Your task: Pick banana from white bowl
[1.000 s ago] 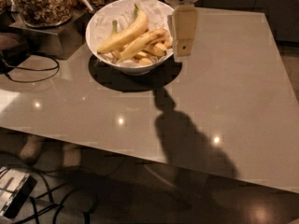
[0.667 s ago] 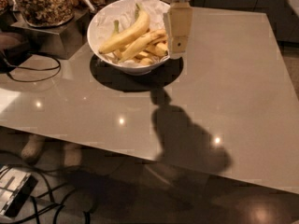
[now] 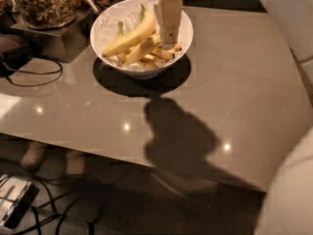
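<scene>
Banana (image 3: 140, 52): lies in the bowl among other bananas, under and just right of a thicker curved banana (image 3: 131, 35); not lifted.
Bowl (image 3: 93, 35): stands on the table (image 3: 234, 82) near its far edge, beside a granola jar (image 3: 44, 4).
Pincer (image 3: 168, 44): hangs at a tilt above the bowl's right half, its tip over the banana's right end; whether it touches the skin is unclear, and I cannot tell whether it is open or closed.
Done: by my reading, at least part of the approach; how far the reach into the bowl has got is unclear.
Left: whatever remains of the reach into the bowl, a sure grip on the banana, the lift clear of the rim, the carry away.
Stage: by my reading, still approaching above the bowl, before the grasp.
Risk: neighbouring bananas press close, so the wrong one may be caught or dragged along.
</scene>
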Action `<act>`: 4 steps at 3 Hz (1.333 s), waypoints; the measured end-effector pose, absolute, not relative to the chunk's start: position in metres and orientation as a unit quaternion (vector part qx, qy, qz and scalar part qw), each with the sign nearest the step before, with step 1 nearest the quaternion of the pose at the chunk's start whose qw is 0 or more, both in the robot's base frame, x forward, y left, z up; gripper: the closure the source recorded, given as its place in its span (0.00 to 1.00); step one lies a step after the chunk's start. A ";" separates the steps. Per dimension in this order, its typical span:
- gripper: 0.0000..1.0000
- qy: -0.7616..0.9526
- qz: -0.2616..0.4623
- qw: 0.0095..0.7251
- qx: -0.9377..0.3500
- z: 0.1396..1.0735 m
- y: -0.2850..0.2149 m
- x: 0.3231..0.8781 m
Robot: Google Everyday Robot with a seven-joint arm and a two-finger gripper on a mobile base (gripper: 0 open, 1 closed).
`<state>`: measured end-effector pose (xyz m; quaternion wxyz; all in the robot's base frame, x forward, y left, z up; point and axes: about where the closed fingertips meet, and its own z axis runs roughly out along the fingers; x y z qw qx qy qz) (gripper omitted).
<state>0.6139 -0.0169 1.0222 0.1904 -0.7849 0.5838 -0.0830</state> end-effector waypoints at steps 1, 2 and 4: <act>0.00 0.578 -0.070 0.193 -0.790 1.021 -0.002 0.624; 0.19 0.579 -0.055 0.194 -0.790 1.018 0.008 0.631; 0.33 0.580 -0.032 0.187 -0.792 1.000 0.018 0.647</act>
